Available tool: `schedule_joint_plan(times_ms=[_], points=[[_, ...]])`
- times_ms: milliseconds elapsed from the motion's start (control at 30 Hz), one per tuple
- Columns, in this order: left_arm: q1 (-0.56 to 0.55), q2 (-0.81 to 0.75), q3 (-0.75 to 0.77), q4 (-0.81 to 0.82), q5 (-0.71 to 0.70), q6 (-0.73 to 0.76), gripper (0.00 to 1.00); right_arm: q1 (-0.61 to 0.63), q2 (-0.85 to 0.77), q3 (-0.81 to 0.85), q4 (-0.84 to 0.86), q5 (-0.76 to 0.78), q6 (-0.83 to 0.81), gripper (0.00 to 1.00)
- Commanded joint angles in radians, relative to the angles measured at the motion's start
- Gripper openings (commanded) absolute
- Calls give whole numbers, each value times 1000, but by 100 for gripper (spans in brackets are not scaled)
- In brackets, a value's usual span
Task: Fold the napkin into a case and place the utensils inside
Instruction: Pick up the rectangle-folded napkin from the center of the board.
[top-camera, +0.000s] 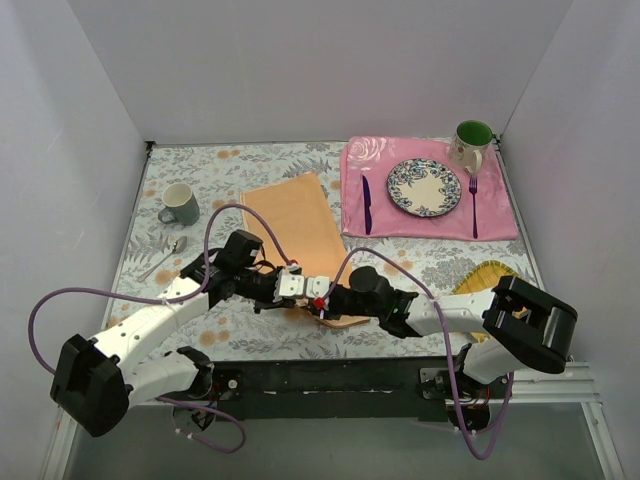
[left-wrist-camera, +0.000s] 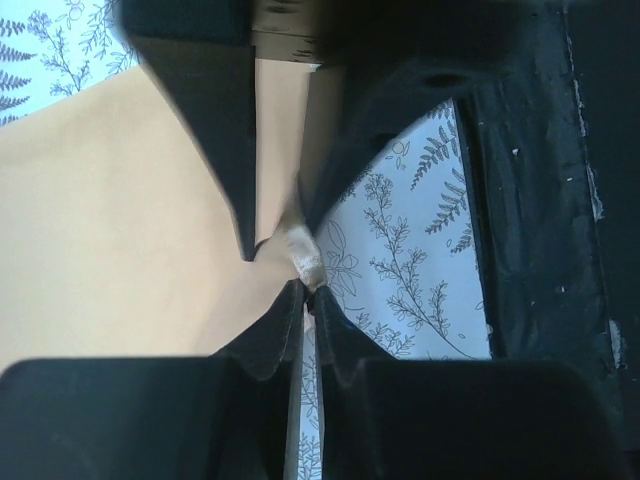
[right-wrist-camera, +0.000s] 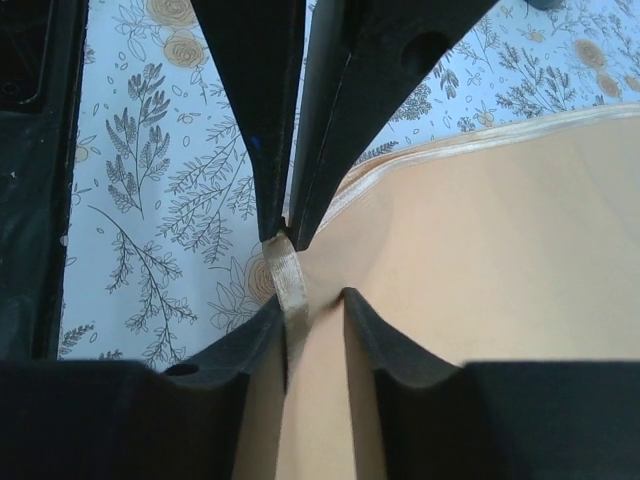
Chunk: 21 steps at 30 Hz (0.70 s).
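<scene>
1. Napkin (top-camera: 295, 225): one. Plain peach-orange cloth, lying flat as a long rectangle at the middle of the tabletop (top-camera: 230, 165) and slanting from far left to near right. A pale stitched hem showed at its near corner, which sat between the two pincers, just ahead of the arm bases.
2. Utensils: two, both on the single pink floral placemat (top-camera: 500, 225) at the far right, well apart from the napkin.
   - One dark purple knife (top-camera: 366, 203), left of the plate.
   - One purple fork (top-camera: 473, 205), right of the plate.
3. Other pieces, left to right:
   - One spoon (top-camera: 165, 257).
   - One grey mug (top-camera: 180, 204).
   - One patterned plate (top-camera: 424, 187) on the placemat.
   - One mug with a green inside (top-camera: 472, 143) at the placemat's far edge.
   - One yellow woven mat (top-camera: 485, 275), partly hidden by the right arm.
4. Left arm: reached from the near-left corner, low and rightward, to the napkin's near corner. The left pincer (left-wrist-camera: 307, 292) was clenched, nipping the hem of that corner between its tips.
5. Right arm: stretched from the near-right corner, low and leftward, meeting the left pincer tip to tip. The right pincer (right-wrist-camera: 312, 297) stood partly parted, its fingers astride the same hem with cloth showing in the gap, not pressed together.
</scene>
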Motion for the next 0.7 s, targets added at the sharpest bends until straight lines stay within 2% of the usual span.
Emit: schedule_joint_plan(times_ms=[0,33,67,100,200,233,267,333,367,433,467,533,567,600,633,667], points=[[-28,39,35,8,3,-14,0,18,21,110,16,24,2,11],[-28,42,36,17,0,-24,0,18,21,117,4,21,0,3],[-28,39,44,36,-11,-88,0,18,19,117,-9,20,-7,1],[-24,37,50,54,-22,-121,12,18,14,113,-15,15,-12,1],[69,22,99,65,-11,-201,31,18,-48,79,-75,-11,-34,1],[118,28,116,44,22,-204,40,18,-73,65,-125,-16,-41,1],[227,43,148,28,41,-200,43,18,-102,30,-153,-28,-69,1],[321,88,192,5,9,-209,48,17,-191,-7,-217,-72,-101,1],[394,161,211,17,-13,-238,49,18,-222,-37,-278,-86,-112,1],[464,245,291,63,-48,-389,50,18,-295,-64,-335,-120,-161,1],[497,323,323,82,-116,-458,50,18,-314,-73,-401,-124,-176,1],[518,404,406,119,-177,-611,50,18,-361,-93,-447,-123,-213,1],[548,436,429,131,-198,-659,54,18,-378,-98,-470,-121,-221,1],[562,498,449,151,-223,-713,62,18,-404,-104,-502,-108,-222,1],[564,529,493,187,-270,-814,63,17,-417,-108,-509,-109,-224,1],[565,572,527,171,-286,-824,63,18,-424,-108,-512,-111,-221,1]])
